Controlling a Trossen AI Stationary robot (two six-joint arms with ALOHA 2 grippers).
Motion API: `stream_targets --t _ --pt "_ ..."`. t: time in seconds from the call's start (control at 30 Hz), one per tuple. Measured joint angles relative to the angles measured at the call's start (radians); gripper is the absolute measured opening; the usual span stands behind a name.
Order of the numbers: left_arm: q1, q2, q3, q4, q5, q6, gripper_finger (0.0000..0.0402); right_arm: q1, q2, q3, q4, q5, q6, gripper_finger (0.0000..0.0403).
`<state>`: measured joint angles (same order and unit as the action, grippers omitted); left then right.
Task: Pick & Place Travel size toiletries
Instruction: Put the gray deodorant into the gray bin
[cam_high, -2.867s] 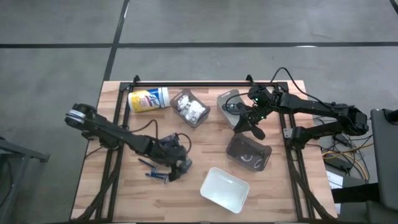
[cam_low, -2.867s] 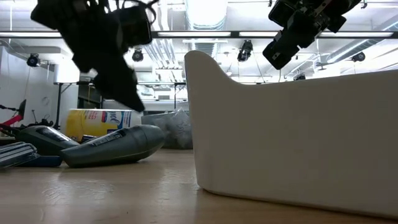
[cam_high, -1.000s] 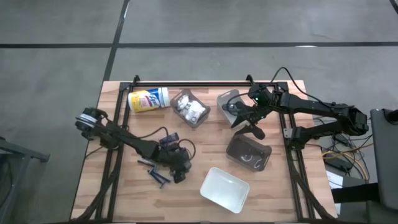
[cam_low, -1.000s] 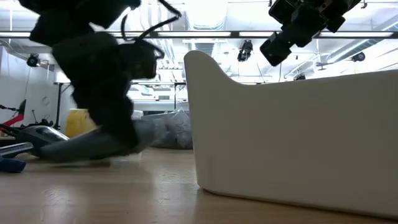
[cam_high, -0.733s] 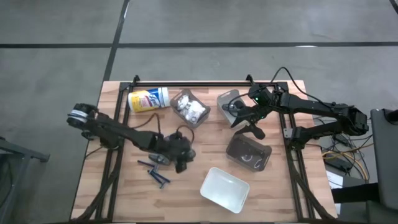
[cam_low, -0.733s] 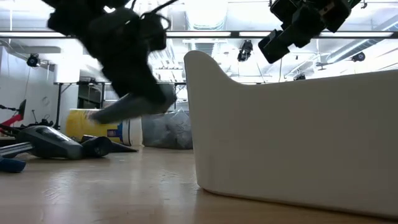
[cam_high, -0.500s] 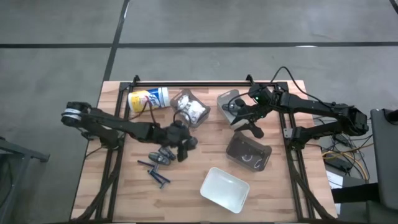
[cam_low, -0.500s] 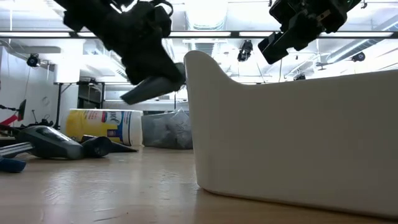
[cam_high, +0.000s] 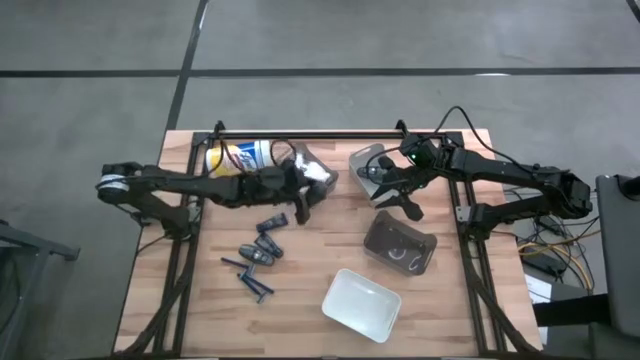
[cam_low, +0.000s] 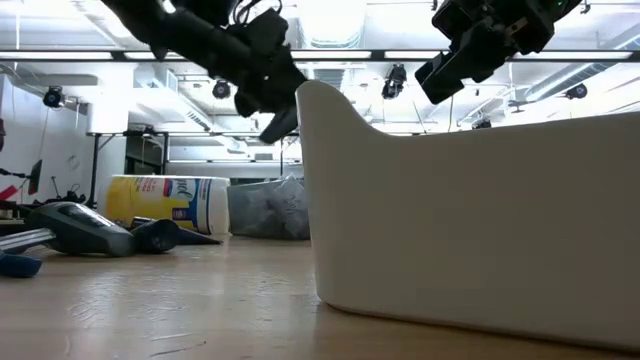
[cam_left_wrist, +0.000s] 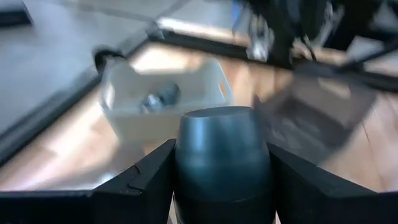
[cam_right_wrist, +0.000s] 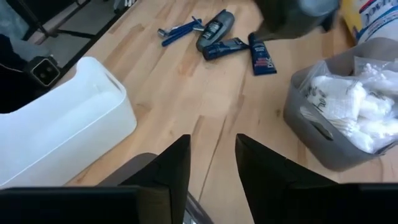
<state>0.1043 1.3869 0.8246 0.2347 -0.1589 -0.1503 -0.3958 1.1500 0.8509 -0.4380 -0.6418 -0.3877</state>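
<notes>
The left hand (cam_high: 303, 205), lifted from the table (cam_high: 300, 290) since a second ago, now pinches a dark grey-blue oblong piece (cam_left_wrist: 222, 158) beside the smoky bin of white packets (cam_high: 318, 172). Transport under way. Right hand (cam_high: 392, 196) hovers empty, fingers slightly parted.

Both arms are built of matte black tubular links joined by bulkier cylindrical joint housings. The left arm (cam_high: 190, 187) carries a pale silver-grey ring at its shoulder joint. The right arm (cam_high: 500, 175) shows a small green indicator light near its wrist. Loose black cables loop along each wrist. The right gripper's fingers (cam_right_wrist: 173, 163) are dark and taper to pointed tips.
</notes>
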Motion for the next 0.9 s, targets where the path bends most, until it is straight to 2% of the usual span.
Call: stream_targets --t 0.23,0.33,0.63,0.9 --pt "0.080 0.000 0.000 0.186 0.001 0.042 0.0217 0.000 0.000 0.000 0.042 0.179 0.114 0.0148" --pt "0.105 0.000 0.000 0.247 0.002 0.061 0.0217 0.000 0.010 0.000 0.090 0.219 0.144 0.0162" --pt "0.138 0.015 0.000 0.490 0.003 0.125 0.0217 0.000 0.081 0.000 0.301 0.226 0.153 0.0207" --pt "0.137 0.140 0.002 0.808 0.048 0.175 0.0217 -0.004 0.183 0.000 0.540 0.227 0.226 0.0238"
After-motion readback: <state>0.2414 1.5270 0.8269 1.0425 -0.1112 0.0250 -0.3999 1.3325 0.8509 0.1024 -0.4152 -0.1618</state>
